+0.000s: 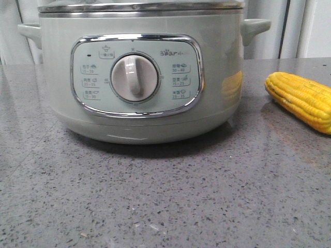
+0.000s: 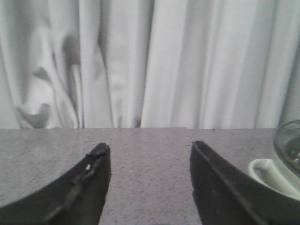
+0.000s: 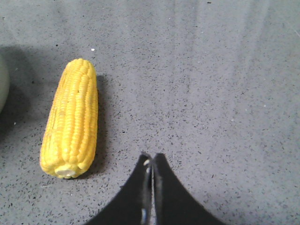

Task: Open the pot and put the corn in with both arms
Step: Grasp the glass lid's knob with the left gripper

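The pale sage-green pot [image 1: 139, 77] stands close in the front view, with its off-white dial [image 1: 135, 77] facing me and a glass lid [image 1: 139, 7] on its steel rim. The yellow corn [image 1: 302, 99] lies on the table to the pot's right. Neither gripper shows in the front view. In the left wrist view my left gripper [image 2: 150, 147] is open and empty, low over the table, with a pot handle [image 2: 269, 174] beside it. In the right wrist view my right gripper [image 3: 153, 157] is shut and empty above the table, beside the corn [image 3: 71, 118], not touching it.
The table [image 1: 165, 196] is dark speckled grey stone. White curtains [image 2: 150, 61] hang behind its far edge. A strip of the pot's wall [image 3: 2, 84] shows at the edge of the right wrist view next to the corn.
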`<state>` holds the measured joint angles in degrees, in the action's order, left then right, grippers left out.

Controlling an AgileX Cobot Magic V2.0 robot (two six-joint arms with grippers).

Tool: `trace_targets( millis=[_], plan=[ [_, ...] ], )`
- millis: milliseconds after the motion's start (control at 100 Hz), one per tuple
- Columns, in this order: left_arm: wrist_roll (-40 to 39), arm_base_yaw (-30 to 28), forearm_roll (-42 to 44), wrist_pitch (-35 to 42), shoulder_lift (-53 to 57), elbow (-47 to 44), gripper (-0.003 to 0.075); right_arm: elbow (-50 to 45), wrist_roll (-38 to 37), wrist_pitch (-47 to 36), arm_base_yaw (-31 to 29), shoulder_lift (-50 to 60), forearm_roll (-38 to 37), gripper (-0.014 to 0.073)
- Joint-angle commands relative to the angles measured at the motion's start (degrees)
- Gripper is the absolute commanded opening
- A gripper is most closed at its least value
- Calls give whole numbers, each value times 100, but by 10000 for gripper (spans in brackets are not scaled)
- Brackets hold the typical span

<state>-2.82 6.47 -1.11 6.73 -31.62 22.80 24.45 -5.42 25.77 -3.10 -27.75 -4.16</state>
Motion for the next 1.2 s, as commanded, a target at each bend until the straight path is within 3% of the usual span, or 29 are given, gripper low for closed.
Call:
trace_targets(
  millis=[0,160,400,570,960,1190],
  plan=[
    [-8,458,57,600,-276,350,381,211,2,-398,9,-67,-4,-64],
    [-8,1398,195,852,-879,708,541,211,2,-398,9,-67,-4,-64],
    [-8,2789,195,1077,-1909,1361,531,211,2,-398,9,-67,-4,-64],
    [-8,3472,195,1616,-2849,1827,531,201,2,-374,9,-67,-4,-64],
    [-8,3597,195,1867,-4507,2863,531,201,2,-336,9,-67,-4,-64],
    [-8,3270,171,1879,-4958,3147,531,201,2,-272,9,-67,-4,-64]
  ],
)
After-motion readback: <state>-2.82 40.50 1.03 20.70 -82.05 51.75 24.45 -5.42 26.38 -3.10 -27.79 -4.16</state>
